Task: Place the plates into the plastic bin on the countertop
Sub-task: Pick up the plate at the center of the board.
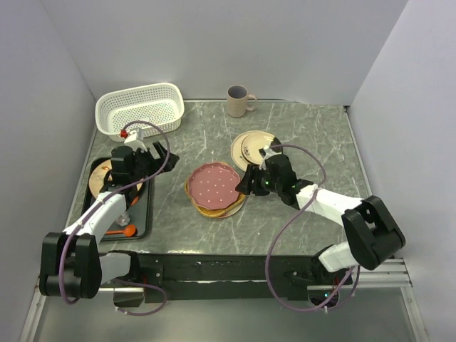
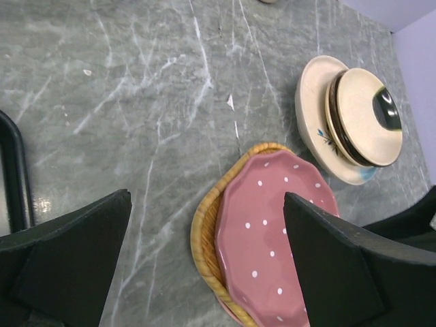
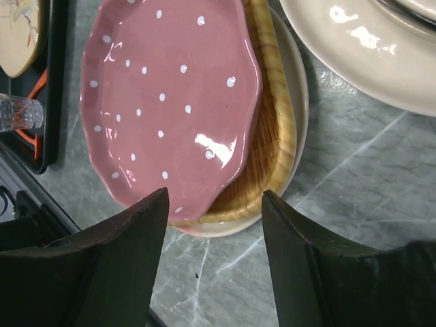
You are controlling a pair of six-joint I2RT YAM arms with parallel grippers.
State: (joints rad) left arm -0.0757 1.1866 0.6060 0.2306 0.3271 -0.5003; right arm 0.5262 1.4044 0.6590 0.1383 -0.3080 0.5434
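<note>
**Right gripper** (image 3: 214, 204): jaws parted, nothing held. The fingers hang low over the near rim of the centre stack. Contact with the rim cannot be confirmed.

**Left gripper** (image 2: 208, 201): jaws fully apart, empty, hovering near the tray (image 1: 139, 221), well apart from the centre stack.

**Centre stack:** the pink plate (image 3: 170, 102) lies on top, shifted off-centre on the tan plate (image 3: 269, 136). A pale plate (image 3: 296, 102) lies beneath both. All rest on the countertop (image 1: 299, 135).

**Other plates:** the cream plate (image 1: 253, 146) sits just behind the right gripper, with more crockery stacked on it. The tray plate (image 1: 100, 174) lies in the tray.

**Bin** (image 1: 142, 107): at the far left corner, well apart from every plate. No plate is visible in it. The mug (image 1: 239, 101) stands to its right.

**Handling (judgement):**
- The pink plate appears glazed, so expect it to be stiff, brittle and slippery, with moderate weight.
- The flat face offers no purchase. Take hold at the rim only.
- The near scalloped rim sits inside the edge of the tan plate, which leaves no overhang to get a finger under.
- Close firmly. A shallow pinch on glaze is likely to slip as the plate tilts.
- Lift it alone so that the tan plate is not dragged.
</note>
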